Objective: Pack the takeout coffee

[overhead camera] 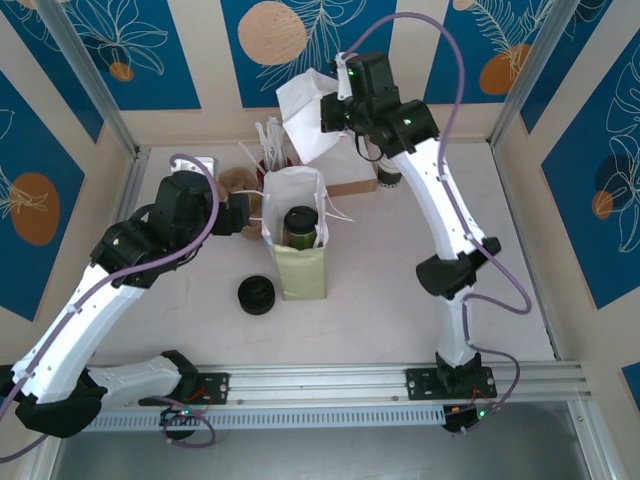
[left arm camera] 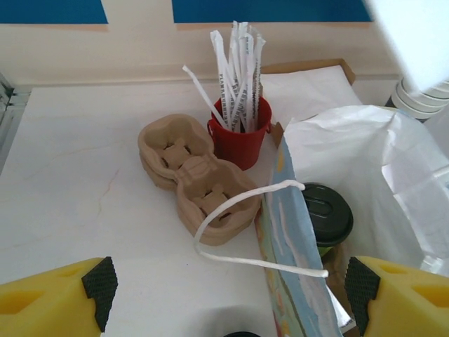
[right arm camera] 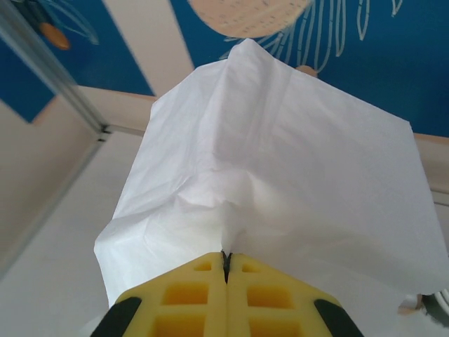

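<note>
At table centre, an upright rectangular paper bag (overhead camera: 300, 275), white-lined, contains the takeout coffee (overhead camera: 300, 222): round glossy black plastic lid, olive sides, seated below the rim. Beside the bag the left gripper (left arm camera: 230, 281) has its yellow fingers with black pads spread wide, holding nothing. Raised at the rear, the right gripper (right arm camera: 226, 263) is pinched fully closed on a thin, creased white paper sheet (right arm camera: 266, 154). A moulded pulp carrier (left arm camera: 189, 175) lies against a red bucket (left arm camera: 242, 137) of wrapped straws (left arm camera: 238, 70)

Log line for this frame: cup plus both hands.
takeout coffee: inside upright paper bag | left hand: open, at bag's side | right hand: shut on white paper sheet, held above table
</note>
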